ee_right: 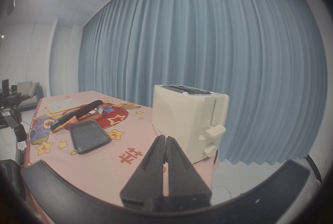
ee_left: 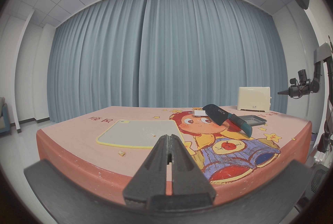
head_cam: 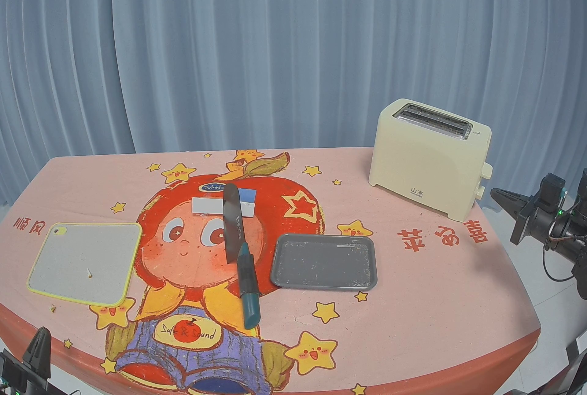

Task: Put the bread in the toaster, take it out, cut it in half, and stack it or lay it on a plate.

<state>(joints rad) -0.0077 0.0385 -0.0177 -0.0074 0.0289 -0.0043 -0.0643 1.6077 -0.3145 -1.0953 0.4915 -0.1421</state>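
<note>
Holds black left claw (ee_left: 169,138) pressed together at 7 o'clock of pink-clothed table (head_cam: 428,298), black right claw (ee_right: 165,139) likewise at 3, near boxy cream toaster (head_cam: 428,165).

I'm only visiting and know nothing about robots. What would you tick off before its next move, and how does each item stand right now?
1. Toaster upright, slots facing up: ok.
2. Bread inside the slots: cannot tell.
3. Cutting board flat, only crumbs on it: ok.
4. Knife lying between board and tray, blade propped on a small block: ok.
5. Grey tray flat beside the knife: ok.
6. Left hand and right hand free, both shut, off the table edge: ok.
</note>
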